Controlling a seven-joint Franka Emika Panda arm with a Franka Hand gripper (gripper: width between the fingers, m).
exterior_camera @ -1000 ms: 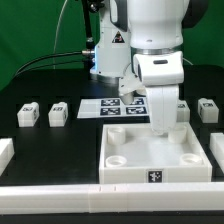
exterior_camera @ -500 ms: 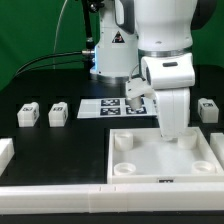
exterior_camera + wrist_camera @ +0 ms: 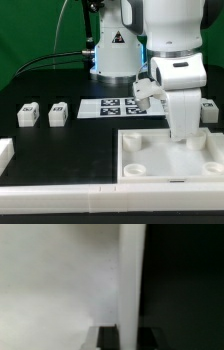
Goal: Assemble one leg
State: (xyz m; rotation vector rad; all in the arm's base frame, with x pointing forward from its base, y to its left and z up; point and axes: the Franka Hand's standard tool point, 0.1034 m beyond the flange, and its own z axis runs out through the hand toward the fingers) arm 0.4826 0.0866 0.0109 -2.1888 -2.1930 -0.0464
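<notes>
The large white square panel [image 3: 165,158] with round corner sockets lies at the front right. My gripper [image 3: 186,138] points down at its far right part and is shut on the panel's edge. In the wrist view the panel [image 3: 60,280] fills one side, and its edge runs between my dark fingers [image 3: 108,339], with the gripper [image 3: 128,338] closed around it. Two legs [image 3: 28,114] [image 3: 58,113], small white blocks with tags, stand at the exterior view's left. A third leg [image 3: 210,108] shows at the right, partly behind my arm.
The marker board [image 3: 112,107] lies flat behind the panel, in front of the robot base. A long white bar [image 3: 60,188] runs along the front edge. A white block [image 3: 5,152] sits at the far left. The tabletop is black.
My gripper has moved toward the exterior view's right, and the white panel has slid right with it. The legs and the marker board have not moved.
</notes>
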